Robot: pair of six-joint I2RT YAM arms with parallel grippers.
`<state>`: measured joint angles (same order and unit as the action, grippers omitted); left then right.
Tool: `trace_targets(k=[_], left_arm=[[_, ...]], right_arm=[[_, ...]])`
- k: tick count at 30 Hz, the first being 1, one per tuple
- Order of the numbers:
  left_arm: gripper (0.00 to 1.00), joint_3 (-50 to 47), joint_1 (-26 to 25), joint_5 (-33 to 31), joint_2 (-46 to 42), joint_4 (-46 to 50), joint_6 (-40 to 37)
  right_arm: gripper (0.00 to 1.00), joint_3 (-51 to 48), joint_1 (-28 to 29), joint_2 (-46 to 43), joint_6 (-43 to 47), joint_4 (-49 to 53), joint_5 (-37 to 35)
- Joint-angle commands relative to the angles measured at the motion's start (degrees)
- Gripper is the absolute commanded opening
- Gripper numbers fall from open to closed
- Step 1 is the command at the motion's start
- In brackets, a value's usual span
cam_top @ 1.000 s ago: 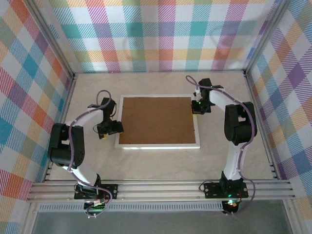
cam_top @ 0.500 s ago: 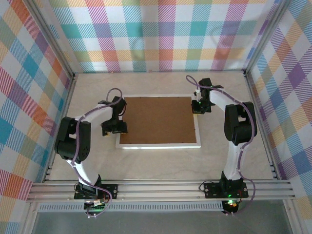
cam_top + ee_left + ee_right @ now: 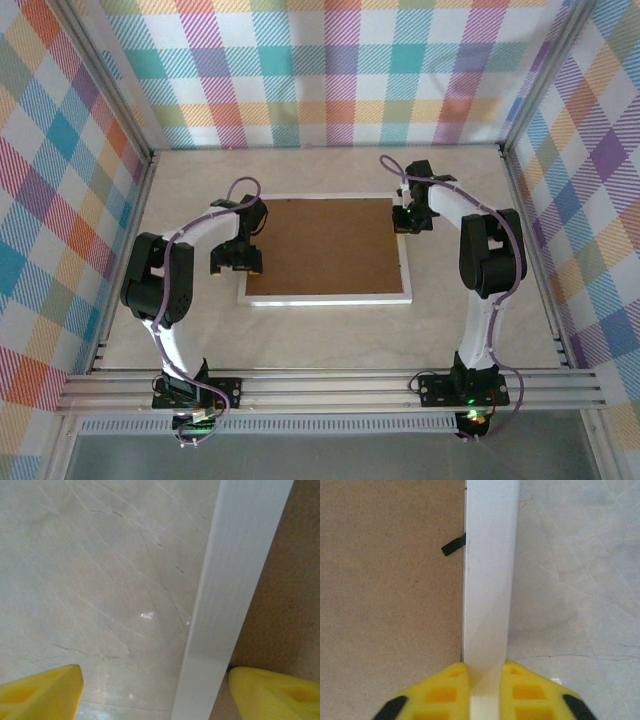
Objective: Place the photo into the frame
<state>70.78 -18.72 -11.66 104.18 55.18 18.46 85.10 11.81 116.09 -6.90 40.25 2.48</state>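
The white frame (image 3: 325, 299) lies flat in mid-table with a brown backing board (image 3: 325, 245) filling it. The photo is hidden. My left gripper (image 3: 238, 268) is open at the frame's left side. In the left wrist view it (image 3: 155, 682) straddles the white rail (image 3: 235, 580), one yellow finger (image 3: 45, 690) over the table and the other over the board. My right gripper (image 3: 407, 222) is at the frame's right side. In the right wrist view it (image 3: 485, 680) is shut on the white rail (image 3: 490, 580), a yellow finger pressed on each side.
A small black tab (image 3: 454, 545) sticks out from the rail over the backing board (image 3: 390, 590). Marbled beige tabletop (image 3: 330, 335) surrounds the frame. Checked cloth walls (image 3: 330, 70) close in the back and both sides. Both arm bases sit on the near metal rail (image 3: 330, 385).
My left arm has swung in toward the frame, bringing its open gripper over the left rail. The right arm has stayed in place on the right rail.
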Motion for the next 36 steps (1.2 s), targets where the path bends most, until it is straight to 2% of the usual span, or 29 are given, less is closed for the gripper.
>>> trace_targets(k=[1, 3, 7, 12, 14, 20, 25, 29, 32, 36], left_arm=[[0.82, 3.27, -1.94, 8.61, -0.74, -1.34, -1.88], [0.83, 5.44, -0.76, 7.61, -2.67, -0.87, -2.11], [0.85, 4.44, 3.34, 6.24, -7.52, -4.69, 0.01], [0.89, -6.63, 8.41, 15.22, -13.15, -17.85, 5.78], [0.99, -10.43, 8.78, 19.07, -14.06, -21.91, 6.72], [1.0, -17.9, 8.82, 23.68, -14.97, -28.9, 7.57], [1.0, -20.99, 8.84, 25.21, -14.99, -32.04, 7.81], [0.97, -22.69, 8.86, 29.08, -13.95, -35.72, 8.63], [0.95, -23.28, 7.79, 31.61, -13.65, -38.2, 9.56], [0.94, -23.32, 4.84, 31.77, -14.27, -38.74, 11.39]], right_arm=[[0.24, -0.56, 0.89, 0.74, 0.1, 3.84, 0.16], [0.4, 0.01, 0.45, -0.75, -0.11, 4.39, -1.37], [0.64, -0.48, 0.15, -4.36, -0.8, 4.61, -4.12], [0.79, -3.3, 0.14, -7.18, -2.09, 3.38, -2.44], [0.83, -5.11, 0.15, -7.63, -2.58, 2.24, -1.9], [0.85, -9.94, -0.03, -8.36, -4.54, -2.65, 2.86], [0.81, -12.71, -0.04, -9.08, -5.2, -5.25, 6.37], [0.76, -13.18, -0.03, -9.17, -5.76, -7.28, 10.88], [0.74, -11.75, -0.11, -8.79, -6.97, -7.03, 8.58], [0.73, -9.31, -0.28, -8.53, -6.18, -6.26, 6.36]])
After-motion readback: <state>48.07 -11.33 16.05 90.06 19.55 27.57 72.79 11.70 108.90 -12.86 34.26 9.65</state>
